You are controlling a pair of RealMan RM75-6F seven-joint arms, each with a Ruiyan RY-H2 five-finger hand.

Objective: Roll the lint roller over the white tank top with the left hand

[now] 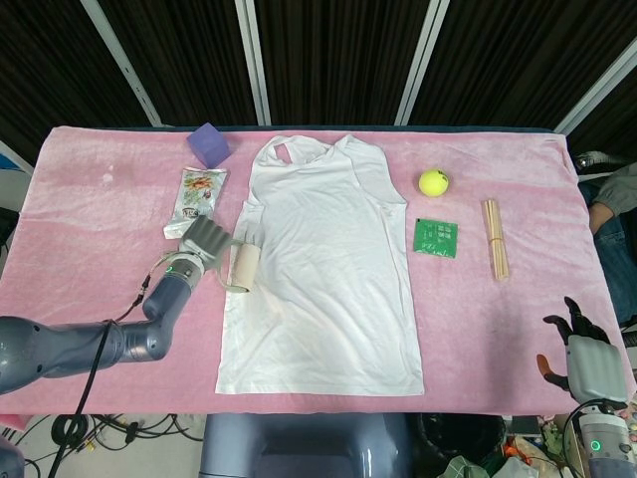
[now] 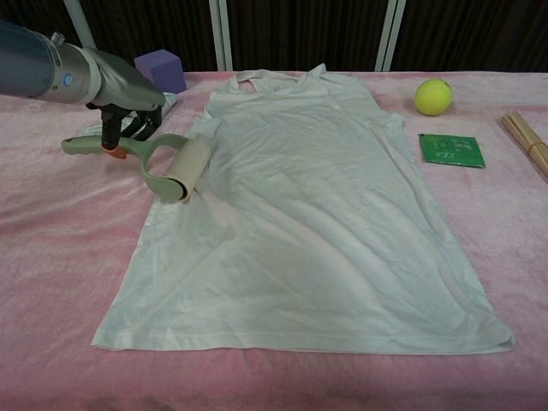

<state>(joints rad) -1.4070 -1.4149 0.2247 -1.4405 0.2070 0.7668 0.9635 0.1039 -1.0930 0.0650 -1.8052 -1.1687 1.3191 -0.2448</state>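
Two views, differing: chest shows left hand [image 2: 128,116] clamped on lint roller [image 2: 175,169] at white tank top [image 2: 308,214] edge; only head shows right hand [image 1: 587,360], fingers apart.

pink cloth [image 1: 109,199] over table; dark curtains [image 1: 338,60] behind, white poles [image 1: 254,60].

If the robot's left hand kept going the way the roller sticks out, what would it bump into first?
Probably the white tank top. The left hand holds the lint roller with its roll at the shirt's left edge, so the fabric comes first; whether it already touches is hard to judge.
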